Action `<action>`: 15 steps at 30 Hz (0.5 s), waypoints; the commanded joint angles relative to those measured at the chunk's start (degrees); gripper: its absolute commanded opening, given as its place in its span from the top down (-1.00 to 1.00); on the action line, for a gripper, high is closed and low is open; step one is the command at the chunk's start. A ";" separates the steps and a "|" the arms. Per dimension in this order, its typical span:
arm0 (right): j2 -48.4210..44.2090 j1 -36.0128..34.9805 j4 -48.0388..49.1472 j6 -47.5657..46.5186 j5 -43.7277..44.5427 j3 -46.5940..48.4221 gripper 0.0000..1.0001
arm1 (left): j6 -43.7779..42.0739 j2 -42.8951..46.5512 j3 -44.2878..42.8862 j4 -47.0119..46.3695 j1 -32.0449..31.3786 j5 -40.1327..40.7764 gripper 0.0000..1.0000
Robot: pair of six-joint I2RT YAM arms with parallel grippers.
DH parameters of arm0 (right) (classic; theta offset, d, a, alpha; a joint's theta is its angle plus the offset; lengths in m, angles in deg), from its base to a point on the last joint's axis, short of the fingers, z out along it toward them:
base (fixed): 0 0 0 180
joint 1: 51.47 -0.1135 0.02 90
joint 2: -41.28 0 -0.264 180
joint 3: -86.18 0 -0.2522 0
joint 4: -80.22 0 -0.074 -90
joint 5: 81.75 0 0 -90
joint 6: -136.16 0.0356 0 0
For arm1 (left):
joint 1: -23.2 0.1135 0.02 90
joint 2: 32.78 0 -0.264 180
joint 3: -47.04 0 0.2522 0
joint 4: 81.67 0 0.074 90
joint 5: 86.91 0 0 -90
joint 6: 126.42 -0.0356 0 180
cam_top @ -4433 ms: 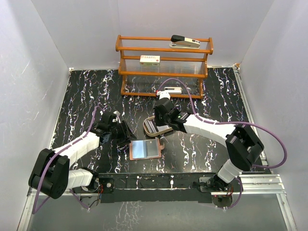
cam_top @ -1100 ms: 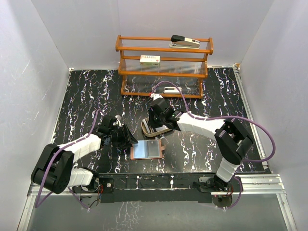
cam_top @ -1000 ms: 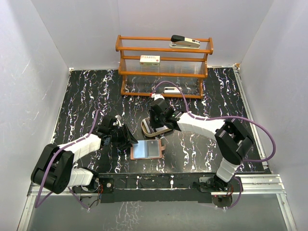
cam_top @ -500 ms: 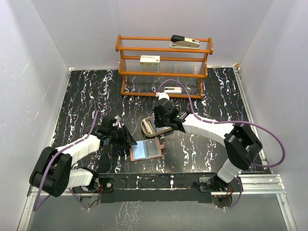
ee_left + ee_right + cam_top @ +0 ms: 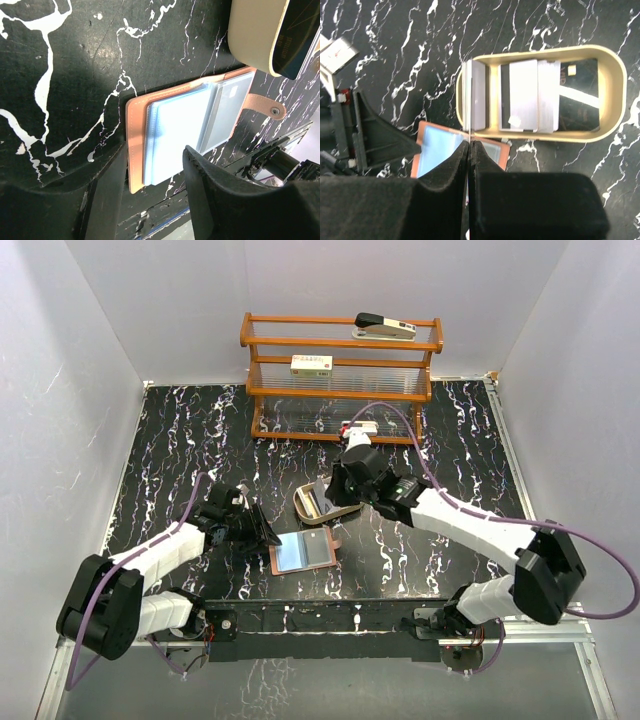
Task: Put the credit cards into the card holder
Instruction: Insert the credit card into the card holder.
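The silvery-grey card (image 5: 473, 95) is pinched at its near edge in my right gripper (image 5: 470, 145), both pads pressed tight on it. My wrist camera sees it almost edge-on, as a thin pale line running up from the fingertips. It hangs over the left end of the tan oval tray (image 5: 615, 75), and I cannot tell whether its far edge touches the tray.

The other credit cards (image 5: 525, 95) lie flat inside that tray: two pale ones overlapping, and a dark card (image 5: 577, 95) beside them at the right end.

The card holder (image 5: 303, 551) lies open and flat on the black marbled table (image 5: 180, 440), just in front of the tray. Its bluish glossy pockets face up and its snap tab (image 5: 265, 106) sticks out on the right side (the reddish-brown leather shows only as a border around the pockets).

My left gripper (image 5: 155, 150) is at the holder's outer edge with its fingers apart and nothing clamped between them. From the wrist view, the leather edge runs between the two fingers (image 5: 107, 190); whether they press on it I cannot tell.

From above, my right gripper (image 5: 335, 490) reaches in from the right and my left gripper (image 5: 265, 530) from the left. A wooden rack (image 5: 340, 340) at the back of the table carries a labelled white box (image 5: 311, 364).
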 commanded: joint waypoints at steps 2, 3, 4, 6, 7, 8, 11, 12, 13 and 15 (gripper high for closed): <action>-7.70 -0.49 1.20 4.62 -5.82 -4.29 1.00 | -1.53 1.62 -0.83 2.94 0.20 -0.05 0.06; -9.16 -0.65 1.45 5.33 -6.68 -5.57 1.00 | -1.60 1.48 -0.58 2.58 0.20 -0.39 0.06; -10.05 -0.83 1.83 6.26 -7.60 -6.58 1.00 | -1.75 1.29 -0.42 2.00 0.20 -0.94 0.06; -11.68 -1.37 2.70 7.91 -9.13 -8.75 1.00 | -1.81 0.77 -0.05 1.08 0.20 -1.81 0.09; -12.43 -1.72 3.14 8.86 -9.65 -9.79 1.00 | -1.96 0.48 0.06 0.77 0.20 -2.05 0.11; -13.06 -2.10 3.76 9.74 -10.02 -10.97 1.00 | -2.06 0.11 0.15 0.42 0.20 -2.42 0.14; -14.06 -3.46 5.85 12.05 -10.75 -14.31 1.00 | -2.23 -0.82 0.57 -0.95 0.20 -3.69 0.22; -14.12 -3.78 6.63 12.71 -10.84 -15.38 1.00 | -2.17 -1.06 0.77 -1.52 0.20 -4.04 0.25; -14.13 -4.01 7.71 13.59 -11.09 -16.59 1.00 | -2.10 -1.39 0.98 -2.42 0.15 -4.48 0.29; -14.05 -4.20 10.33 14.82 -11.77 -19.22 1.00 | -1.99 -2.08 1.42 -4.02 0.20 -5.63 0.35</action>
